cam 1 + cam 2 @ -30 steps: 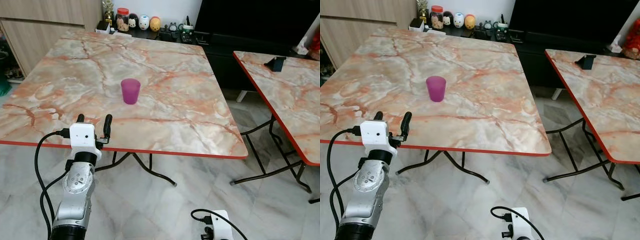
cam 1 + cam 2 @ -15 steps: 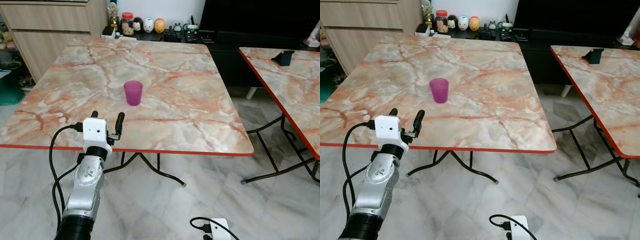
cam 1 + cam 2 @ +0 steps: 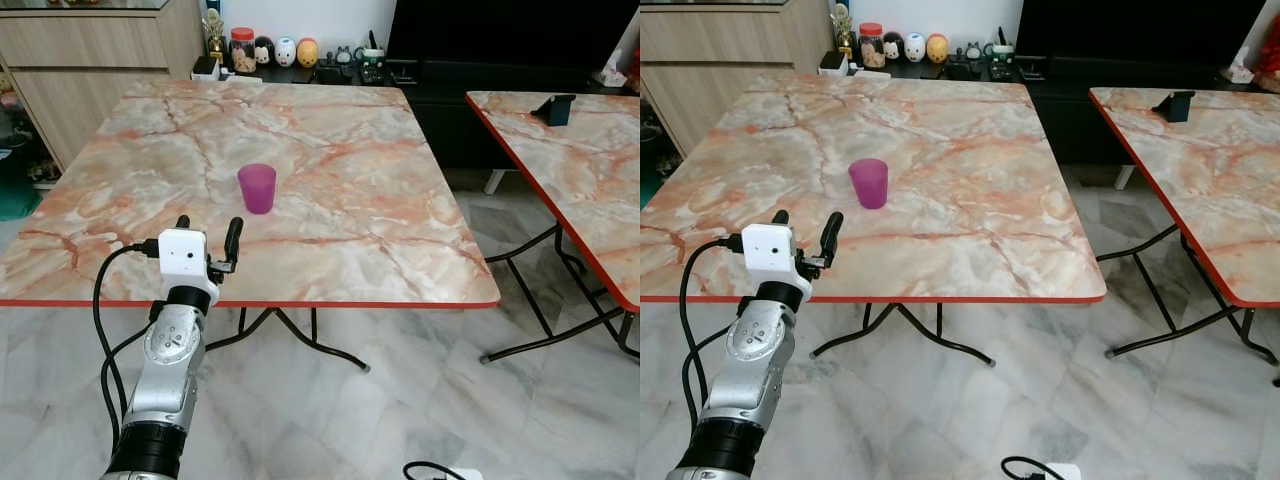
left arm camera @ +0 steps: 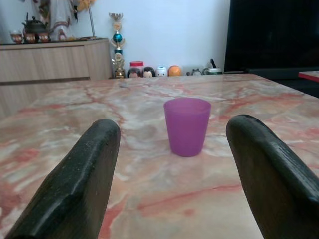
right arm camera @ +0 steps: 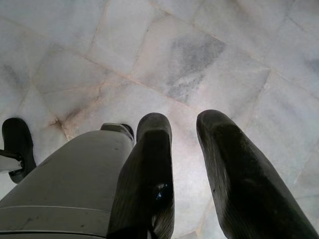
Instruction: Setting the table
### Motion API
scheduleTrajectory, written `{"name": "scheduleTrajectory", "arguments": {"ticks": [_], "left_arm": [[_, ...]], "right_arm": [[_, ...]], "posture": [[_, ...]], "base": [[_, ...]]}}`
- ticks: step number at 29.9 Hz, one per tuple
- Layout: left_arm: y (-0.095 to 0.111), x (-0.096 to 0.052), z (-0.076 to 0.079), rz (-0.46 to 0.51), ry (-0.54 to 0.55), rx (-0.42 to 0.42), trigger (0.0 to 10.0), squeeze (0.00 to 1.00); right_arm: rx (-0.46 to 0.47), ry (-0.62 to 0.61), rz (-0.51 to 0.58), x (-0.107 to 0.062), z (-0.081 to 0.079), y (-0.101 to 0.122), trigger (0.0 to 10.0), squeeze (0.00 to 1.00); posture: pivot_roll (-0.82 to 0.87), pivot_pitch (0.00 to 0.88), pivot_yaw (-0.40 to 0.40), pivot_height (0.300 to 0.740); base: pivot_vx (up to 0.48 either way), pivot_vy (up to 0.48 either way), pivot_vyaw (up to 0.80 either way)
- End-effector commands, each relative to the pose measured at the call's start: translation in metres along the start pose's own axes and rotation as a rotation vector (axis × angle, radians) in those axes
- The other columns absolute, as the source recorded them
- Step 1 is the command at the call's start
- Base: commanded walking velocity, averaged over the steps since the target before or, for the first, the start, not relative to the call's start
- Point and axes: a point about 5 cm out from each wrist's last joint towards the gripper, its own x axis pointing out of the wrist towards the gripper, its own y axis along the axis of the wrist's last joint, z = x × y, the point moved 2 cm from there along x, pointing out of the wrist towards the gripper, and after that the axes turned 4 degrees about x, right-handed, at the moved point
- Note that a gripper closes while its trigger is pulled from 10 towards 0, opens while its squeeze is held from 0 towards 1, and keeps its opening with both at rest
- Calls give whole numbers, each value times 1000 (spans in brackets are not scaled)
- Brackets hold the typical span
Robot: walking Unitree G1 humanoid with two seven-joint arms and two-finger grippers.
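Note:
A purple plastic cup (image 3: 257, 188) stands upright near the middle of the marble-patterned table (image 3: 380, 250). My left gripper (image 3: 208, 230) hovers over the table's near red edge, a little short of the cup and pointing at it. It is open and holds nothing. In the left wrist view the cup (image 4: 187, 126) sits centred between the two black fingers (image 4: 84, 174), some way ahead of their tips. My right gripper (image 5: 184, 149) hangs down towards the floor beside my grey leg (image 5: 70, 174), its fingers close together with nothing between them.
A second marble table (image 3: 580, 170) stands to the right with a dark phone stand (image 3: 556, 108) on it, and a floor gap separates the two. Beyond the table are a wooden cabinet (image 3: 90, 50), a low shelf of small figurines (image 3: 285, 50) and a black TV unit (image 3: 480, 40).
The camera has shifted, so the whole scene sits slightly differently. My left gripper stays open at the table's front edge, facing the cup. The cup has not moved.

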Motion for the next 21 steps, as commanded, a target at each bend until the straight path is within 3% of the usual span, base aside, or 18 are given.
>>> {"name": "scheduleTrajectory", "arguments": {"ticks": [1,7,10,16,21], "left_arm": [[-4,-1,3,-15,-5,-7,10000,0],[0,-2,0,3,8,0,10000,0],[-1,-4,-2,1,13,8,10000,0],[-4,-7,-1,-7,11,5,10000,0],[0,0,-3,5,3,13,10000,0]], "right_arm": [[-2,-15,-3,-1,6,-2,10000,0],[-54,4,-25,-1,7,-4,10000,0],[-31,-7,-13,-1,8,-4,10000,0],[-48,6,-16,-1,7,-5,10000,0],[-65,11,-22,-2,6,-6,10000,0]], "posture": [[57,0,-72,740],[82,0,-93,740],[85,0,-94,740],[69,0,-86,740],[71,0,-80,740]], "base": [[0,0,0],[0,0,0],[0,0,0],[247,0,0],[269,0,0]]}}
